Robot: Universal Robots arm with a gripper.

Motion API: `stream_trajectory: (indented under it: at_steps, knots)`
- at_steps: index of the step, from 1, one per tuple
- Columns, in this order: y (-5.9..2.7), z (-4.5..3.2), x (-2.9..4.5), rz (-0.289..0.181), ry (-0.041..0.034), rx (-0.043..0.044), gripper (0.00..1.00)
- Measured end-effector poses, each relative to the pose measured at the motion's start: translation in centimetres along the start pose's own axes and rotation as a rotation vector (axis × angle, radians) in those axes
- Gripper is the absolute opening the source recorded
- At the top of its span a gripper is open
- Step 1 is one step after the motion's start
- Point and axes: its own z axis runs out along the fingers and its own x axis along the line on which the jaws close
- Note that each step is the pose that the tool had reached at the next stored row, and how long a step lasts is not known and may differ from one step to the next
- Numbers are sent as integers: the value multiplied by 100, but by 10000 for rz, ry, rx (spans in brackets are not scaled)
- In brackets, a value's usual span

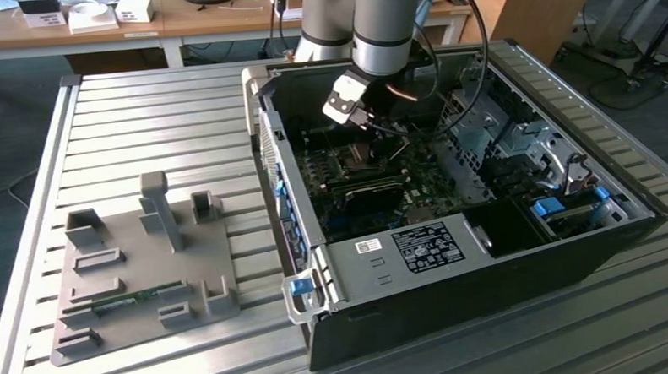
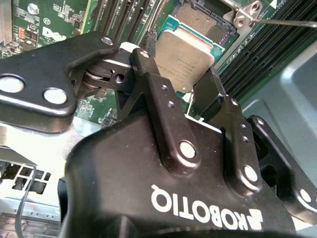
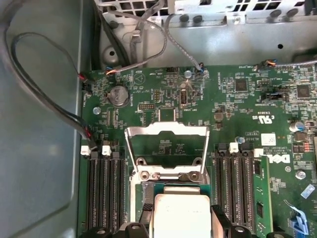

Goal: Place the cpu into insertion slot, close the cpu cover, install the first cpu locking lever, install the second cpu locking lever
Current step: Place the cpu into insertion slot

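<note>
Inside the open computer case [image 1: 486, 299], towards the exterior view's right of the slatted table [image 1: 139, 119], my gripper [image 1: 359, 110] hangs low over the green motherboard [image 3: 237, 114]. I judge the first step to be in hand, placing the cpu; nothing of the later steps is done.

In both wrist views the black fingers [image 2: 148, 74] are clenched on two opposite edges of the cpu [image 2: 185, 52], its grey metal top facing the camera. The chip sits just above the insertion slot [image 2: 200, 20], overlapping its near edge. I cannot tell whether any corner touches yet.

In the first wrist view the cpu [image 3: 181, 213] is on the near side of the cpu cover [image 3: 166, 130], which is swung back on its hinge to the far side and leaves the slot clear. A thin metal rod [image 2: 287, 22], which I take for a locking lever, stands off to one side of the slot.

As I judge it, seating calls for the chip held level, its corners square to the slot, and a gentle descent with no sideways drag across the contact field.

The case holds the motherboard, dark memory slots [image 3: 104, 193] flanking the socket on both sides, and loose cables [image 3: 59, 109] running along the left wall. The slot itself is empty. At the exterior view's left, well apart from the case, a grey fixture tray [image 1: 207, 243] holds a slim green card [image 1: 125, 299] in one of its near holders
</note>
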Motion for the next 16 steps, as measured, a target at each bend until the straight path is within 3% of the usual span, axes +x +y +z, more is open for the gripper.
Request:
stream_trajectory:
  at_steps: [5,11,16]
  knots:
    - [-29,18,0,-51,19,2,54]
    - [-37,42,3,-313,310,16,54]
    - [-38,56,2,-339,289,16,54]
